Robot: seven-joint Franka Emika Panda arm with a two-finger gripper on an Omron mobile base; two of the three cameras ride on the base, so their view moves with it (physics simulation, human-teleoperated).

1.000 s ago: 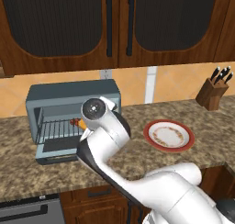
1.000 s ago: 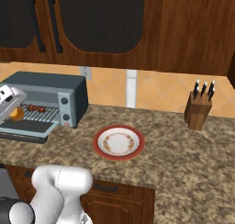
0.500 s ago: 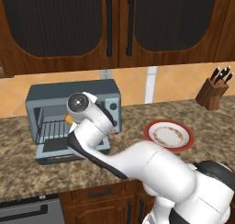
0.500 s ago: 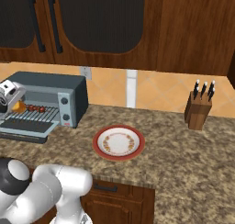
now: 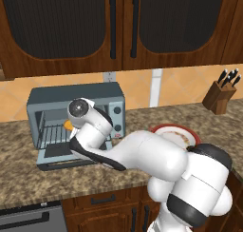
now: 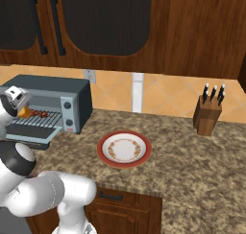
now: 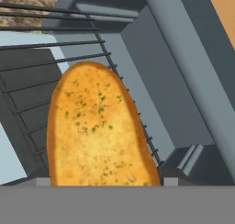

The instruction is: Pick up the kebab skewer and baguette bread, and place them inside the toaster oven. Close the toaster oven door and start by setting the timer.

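Glossy white shells all along this arm (image 5: 142,152), fat and rounded like inflated tubes. Dark, near-black bands mark the joints (one wide collar sits low on the big elbow segment). The wrist (image 5: 79,108) ends in a dark grey disc with a small pale centre.
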